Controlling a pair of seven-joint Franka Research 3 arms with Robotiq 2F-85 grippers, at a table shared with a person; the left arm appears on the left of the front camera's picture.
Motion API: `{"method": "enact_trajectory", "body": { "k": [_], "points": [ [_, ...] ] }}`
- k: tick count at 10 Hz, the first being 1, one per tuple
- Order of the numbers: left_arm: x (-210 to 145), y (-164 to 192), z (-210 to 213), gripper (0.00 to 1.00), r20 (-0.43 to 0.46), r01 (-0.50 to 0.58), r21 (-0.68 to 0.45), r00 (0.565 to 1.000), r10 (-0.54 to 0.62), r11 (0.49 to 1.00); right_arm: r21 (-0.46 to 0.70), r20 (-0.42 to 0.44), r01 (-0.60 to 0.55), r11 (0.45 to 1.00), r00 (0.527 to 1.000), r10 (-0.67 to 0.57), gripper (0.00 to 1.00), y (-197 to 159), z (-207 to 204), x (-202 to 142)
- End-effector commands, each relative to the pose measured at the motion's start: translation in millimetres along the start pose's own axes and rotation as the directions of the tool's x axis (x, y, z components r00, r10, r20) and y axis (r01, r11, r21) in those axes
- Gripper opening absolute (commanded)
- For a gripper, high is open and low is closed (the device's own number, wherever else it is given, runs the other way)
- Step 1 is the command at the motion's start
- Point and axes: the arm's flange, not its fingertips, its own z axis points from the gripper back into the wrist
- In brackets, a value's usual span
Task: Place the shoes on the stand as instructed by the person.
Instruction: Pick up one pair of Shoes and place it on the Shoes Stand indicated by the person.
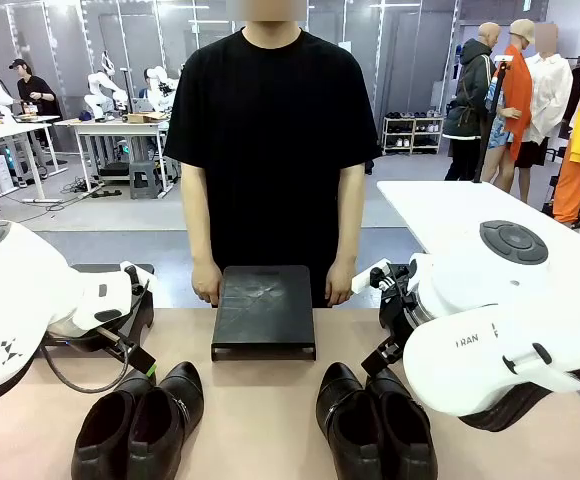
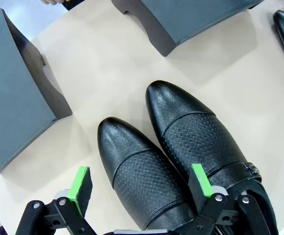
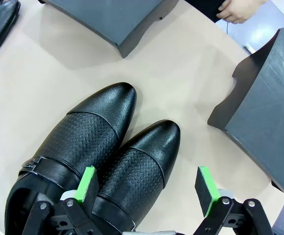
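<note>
While I am hovering low over the bench (image 1: pixel 260 420), neither end effector is gripping anything. I am holding my left end effector (image 2: pixel 141 183), pads apart, above the left pair of shoes (image 1: pixel 140 422), at 7 o'clock from the middle stand (image 1: pixel 263 305). My right end effector (image 3: pixel 147 186), pads apart, is hanging above the right pair (image 1: pixel 375 420) at 5 o'clock. Both pairs are resting toes toward 12 o'clock: glossy black, dotted vamps. The person (image 1: pixel 270 130) is standing at 12 o'clock, hands lowered, signalling nothing I can read. Judging this pre-grasp; next is calling for a cue, then lowering and closing on one pair.
</note>
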Motion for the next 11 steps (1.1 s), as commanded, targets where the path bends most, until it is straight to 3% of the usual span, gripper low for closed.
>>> {"method": "enact_trajectory", "body": {
  "k": [1,3,4,5,6,8,9,10,11],
  "points": [
    [0.0,0.1,0.0,1.00,0.000,0.000,0.000,1.000,0.000,1.000,0.000,0.000,0.002,1.000,1.000,-0.002,1.00,0.0,0.0,0.0],
    [0.0,0.0,0.0,1.00,0.000,0.000,0.000,1.000,0.000,1.000,0.000,0.000,0.000,1.000,1.000,0.000,1.00,0.0,0.0,0.0],
    [10.9,4.5,11.3,1.00,0.020,0.053,0.073,0.998,-0.055,0.996,0.037,0.009,0.004,0.999,1.000,-0.005,1.00,-3.3,17.0,9.1],
    [20.5,7.4,29.2,1.00,0.021,0.076,0.049,0.997,-0.077,0.996,0.139,-0.014,0.047,0.989,0.999,-0.045,1.00,-5.6,39.4,17.9],
    [26.9,13.7,55.7,1.00,0.023,0.067,-0.015,0.998,-0.066,0.998,0.236,-0.011,0.074,0.969,0.997,-0.074,1.00,-9.1,73.2,26.4],
    [30.8,43.0,106.4,1.00,0.040,-0.053,-0.236,0.997,0.064,0.970,0.363,0.006,0.161,0.918,0.984,-0.175,1.00,-34.2,130.8,30.7],
    [24.7,60.9,133.5,1.00,0.035,-0.082,-0.405,0.994,0.105,0.911,0.447,0.038,0.206,0.871,0.968,-0.248,1.00,-50.3,157.7,23.6],
    [12.4,78.8,155.5,1.00,0.041,-0.077,-0.490,0.993,0.112,0.868,0.509,0.055,0.245,0.825,0.947,-0.315,1.00,-67.7,181.4,9.9],
    [-3.8,102.2,177.5,1.00,0.087,-0.093,-0.611,0.979,0.184,0.786,0.592,0.066,0.262,0.762,0.927,-0.370,1.00,-86.0,204.7,-12.1]
  ]
}}
